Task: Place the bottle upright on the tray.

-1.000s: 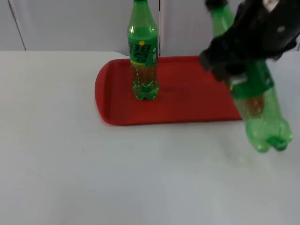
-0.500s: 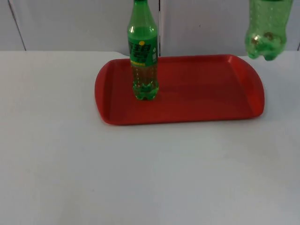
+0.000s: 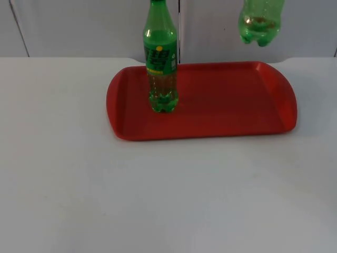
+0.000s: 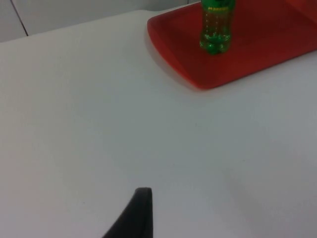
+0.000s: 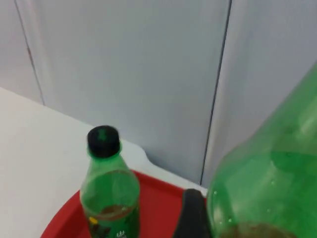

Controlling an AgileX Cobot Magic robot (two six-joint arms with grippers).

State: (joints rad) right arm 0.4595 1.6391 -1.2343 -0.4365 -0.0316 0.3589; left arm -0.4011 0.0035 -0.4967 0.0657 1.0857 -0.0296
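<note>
Since half a second ago the carried green plastic bottle (image 3: 259,22) has swung leftward from beyond the red plastic tray's (image 3: 231,113) right end and risen, so that it hangs high over the tray's back right part, base downward and close to upright. A little brownish liquid sits in its bottom. The right tool's black fingertip (image 5: 190,215) presses against the bottle's wall in the right wrist view, so I judge that tool clamped on it, carrying it from the side.

The step in hand is the carry to the tray. Next, the bottle must be brought straight down onto bare red floor, kept vertical, and set flat before release, well apart from the second green labelled bottle (image 3: 160,58) already standing upright on the tray's left half.

One black fingertip (image 4: 133,215) of the left tool hangs over bare bench well short of the tray, waiting; whether that tool is apart or together I cannot tell.

Below lies a plain white bench (image 3: 158,200) ending at a grey panelled partition wall (image 3: 79,26).
</note>
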